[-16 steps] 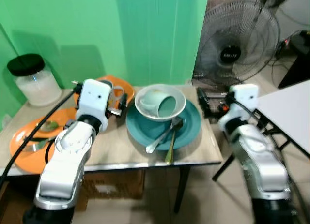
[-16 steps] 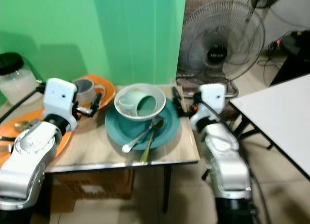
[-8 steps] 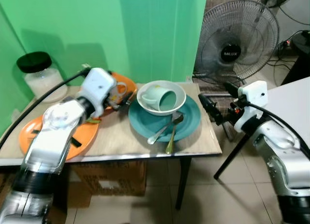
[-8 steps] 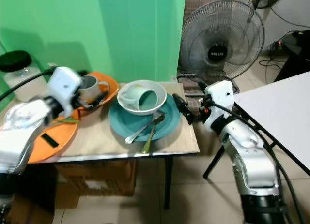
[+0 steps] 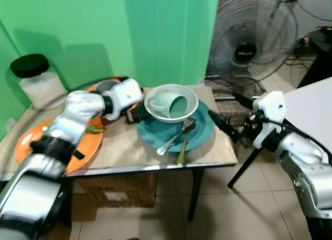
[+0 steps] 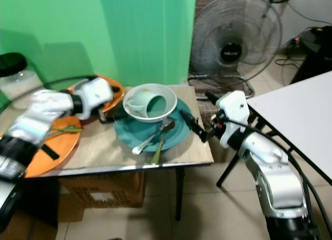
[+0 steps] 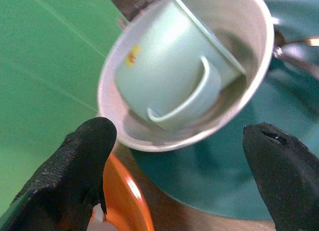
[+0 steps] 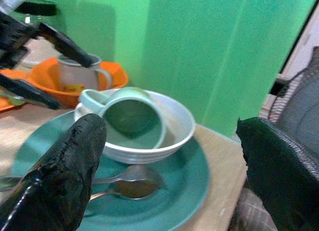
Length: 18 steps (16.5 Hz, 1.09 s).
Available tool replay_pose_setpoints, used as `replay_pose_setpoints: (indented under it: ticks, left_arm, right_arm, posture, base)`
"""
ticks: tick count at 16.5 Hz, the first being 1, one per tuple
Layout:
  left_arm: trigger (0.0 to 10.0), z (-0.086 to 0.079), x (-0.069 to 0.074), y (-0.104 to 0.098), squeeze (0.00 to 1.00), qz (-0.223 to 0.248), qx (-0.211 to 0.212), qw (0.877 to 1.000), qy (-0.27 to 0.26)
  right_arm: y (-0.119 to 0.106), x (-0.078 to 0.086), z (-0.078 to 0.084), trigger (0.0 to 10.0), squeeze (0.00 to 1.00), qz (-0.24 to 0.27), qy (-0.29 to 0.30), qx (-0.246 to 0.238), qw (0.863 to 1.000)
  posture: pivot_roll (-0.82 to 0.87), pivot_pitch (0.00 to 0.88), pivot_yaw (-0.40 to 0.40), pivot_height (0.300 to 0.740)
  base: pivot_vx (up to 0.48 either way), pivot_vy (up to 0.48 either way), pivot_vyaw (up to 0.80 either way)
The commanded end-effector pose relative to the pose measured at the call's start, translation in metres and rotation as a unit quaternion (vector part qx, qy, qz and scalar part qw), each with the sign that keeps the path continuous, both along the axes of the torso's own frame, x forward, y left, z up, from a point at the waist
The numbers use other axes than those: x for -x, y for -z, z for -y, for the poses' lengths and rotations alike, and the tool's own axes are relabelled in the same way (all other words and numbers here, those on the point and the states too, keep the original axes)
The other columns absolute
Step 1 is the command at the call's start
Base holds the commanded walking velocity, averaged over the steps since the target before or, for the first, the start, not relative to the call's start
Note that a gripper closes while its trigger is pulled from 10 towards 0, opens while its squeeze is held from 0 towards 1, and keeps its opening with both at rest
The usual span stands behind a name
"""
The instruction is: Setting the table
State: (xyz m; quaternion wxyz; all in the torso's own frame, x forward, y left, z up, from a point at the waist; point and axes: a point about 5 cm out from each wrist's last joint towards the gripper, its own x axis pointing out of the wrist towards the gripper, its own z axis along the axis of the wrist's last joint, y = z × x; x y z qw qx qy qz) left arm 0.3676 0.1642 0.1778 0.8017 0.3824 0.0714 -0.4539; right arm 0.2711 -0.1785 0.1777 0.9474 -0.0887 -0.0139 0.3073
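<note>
Just now both grippers are spread wide and empty: the left gripper (image 5: 136, 111) beside the white bowl (image 5: 171, 106) cradling a tipped mint cup (image 5: 170, 103), the right gripper (image 6: 193, 121) at the teal plate's (image 6: 179, 132) edge.

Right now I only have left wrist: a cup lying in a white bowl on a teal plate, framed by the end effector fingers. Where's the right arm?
Observer: The right end effector is at the right edge of the table, fingers apart, pointing toward the teal plate.
Operator: Anything on the plate in front of the bowl?
Observer: Two spoons, a silver spoon and a gold spoon, lie side by side, handles toward the robot.
Operator: That orange rim beside the bowl?
Observer: A small orange bowl with a grey mug standing upright in it, just beyond the left end effector.
</note>
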Motion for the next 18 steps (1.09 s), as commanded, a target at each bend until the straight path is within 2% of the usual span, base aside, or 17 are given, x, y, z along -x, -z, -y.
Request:
replay_pose_setpoints:
  ticks: [1, 4, 6, 10, 11, 13, 16, 17, 18]
  left_arm:
    - [10.0, 0.003, -0.003, -0.003, 0.00, 0.010, -0.026, 0.999, 0.017]
    - [10.0, 0.012, -0.014, -0.007, 0.00, 0.046, -0.055, 0.997, 0.015]
    - [10.0, 0.022, -0.019, -0.014, 0.00, 0.057, -0.027, 0.998, 0.019]
    - [10.0, 0.028, -0.024, -0.012, 0.00, 0.065, -0.038, 0.997, 0.007]
    - [7.8, 0.029, -0.024, -0.011, 0.00, 0.065, -0.039, 0.997, 0.006]
    - [4.5, 0.030, -0.024, -0.009, 0.00, 0.063, -0.041, 0.997, 0.009]
    - [3.8, 0.031, -0.023, -0.007, 0.00, 0.069, -0.045, 0.997, 0.009]
    - [1.6, 0.032, -0.023, -0.004, 0.00, 0.071, -0.045, 0.996, 0.007]
    - [1.6, 0.032, -0.023, -0.003, 0.00, 0.071, -0.046, 0.996, 0.007]
  right_arm:
    - [-0.005, 0.004, -0.002, 10.0, 0.00, 0.005, -0.009, 0.003, 1.000]
    - [-0.003, 0.016, -0.010, 10.0, 0.00, -0.014, -0.058, 0.012, 0.998]
    - [-0.003, 0.025, -0.013, 10.0, 0.00, -0.026, -0.090, 0.024, 0.995]
    - [-0.004, 0.028, -0.010, 10.0, 0.00, -0.030, -0.092, 0.042, 0.994]
    - [-0.004, 0.029, -0.010, 10.0, 0.00, -0.031, -0.093, 0.044, 0.994]
    - [-0.005, 0.030, -0.010, 10.0, 0.00, -0.032, -0.094, 0.047, 0.994]
    - [-0.005, 0.032, -0.010, 10.0, 0.00, -0.034, -0.097, 0.050, 0.993]
    - [-0.005, 0.032, -0.011, 10.0, 0.00, -0.037, -0.103, 0.049, 0.993]
    - [-0.005, 0.033, -0.012, 10.0, 0.00, -0.038, -0.105, 0.049, 0.993]
  posture:
    - [-0.18, 0.000, 0.072, 0.740]
    - [-0.20, 0.000, 0.082, 0.740]
    - [-0.21, 0.000, 0.086, 0.740]
    - [-0.24, 0.000, 0.093, 0.740]
    - [-0.24, 0.000, 0.094, 0.740]
    - [-0.24, 0.000, 0.094, 0.740]
    - [-0.25, 0.000, 0.093, 0.740]
    - [-0.25, 0.000, 0.093, 0.740]
    - [-0.25, 0.000, 0.093, 0.740]
  base:
    - [0.000, 0.000, 0.00]
    - [0.000, 0.000, 0.00]
    - [0.000, 0.000, 0.00]
    - [0.000, 0.000, 0.00]
    - [0.000, 0.000, 0.00]
    - [0.000, 0.000, 0.00]
    - [0.000, 0.000, 0.00]
    - [0.000, 0.000, 0.00]
    - [0.000, 0.000, 0.00]
